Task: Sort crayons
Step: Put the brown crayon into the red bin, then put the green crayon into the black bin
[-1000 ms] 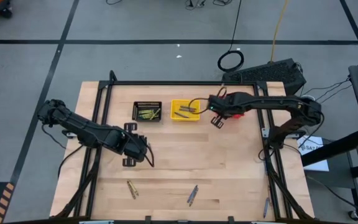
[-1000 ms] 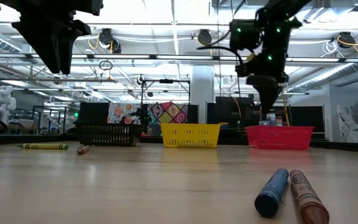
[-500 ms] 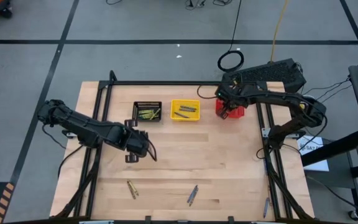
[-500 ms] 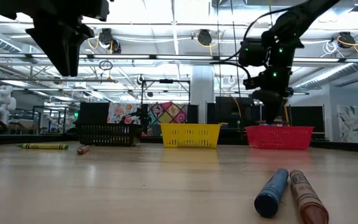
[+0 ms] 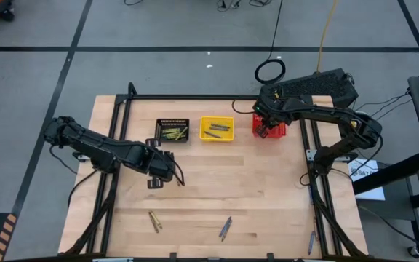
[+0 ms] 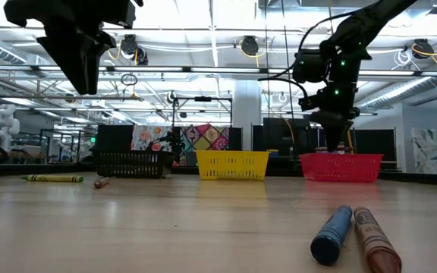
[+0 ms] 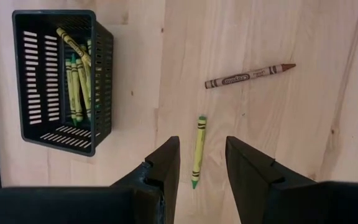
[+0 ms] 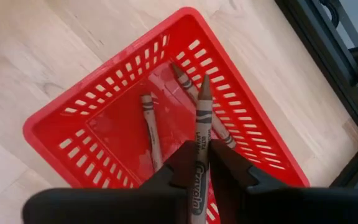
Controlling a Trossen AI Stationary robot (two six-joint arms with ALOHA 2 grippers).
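Right wrist view: a brownish-red crayon (image 8: 200, 140) is pinched in the right gripper (image 8: 198, 163) above the red basket (image 8: 73, 115), which already holds two. Several crayons lie loose, well away from it. The left gripper (image 7: 199, 163) hangs open over an olive-yellow crayon (image 7: 198, 150).

We look straight down on the whole desk (image 5: 268, 189) from high above; from desk height we face level across it toward the red basket (image 6: 340, 167); the right wrist camera hangs close over that same basket; the left wrist camera looks down on the black basket (image 7: 61, 81).
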